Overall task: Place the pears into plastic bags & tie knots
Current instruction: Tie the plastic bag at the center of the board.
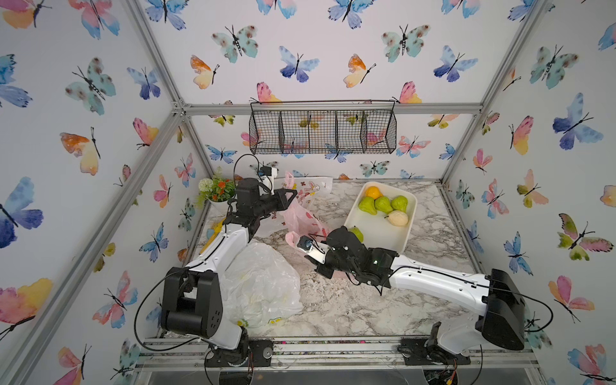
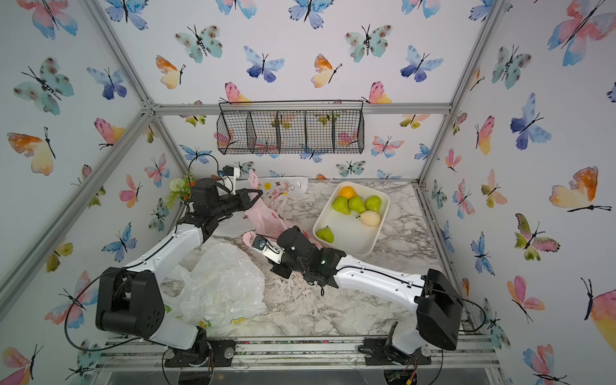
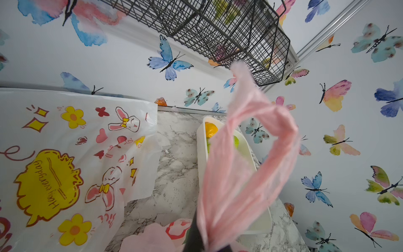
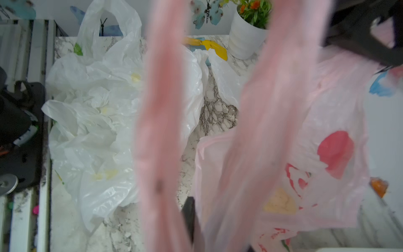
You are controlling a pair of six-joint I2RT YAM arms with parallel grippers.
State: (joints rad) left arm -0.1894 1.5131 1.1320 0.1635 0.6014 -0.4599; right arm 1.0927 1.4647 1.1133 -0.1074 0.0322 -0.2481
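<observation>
left end effector pinches pink bag handle, propping mouth | right end effector: grip we cannot tell

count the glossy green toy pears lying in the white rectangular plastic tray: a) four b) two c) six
a: four glossy green toy pears lie in the white rectangular plastic tray, beside one cream pear and a round orange fruit.
</observation>
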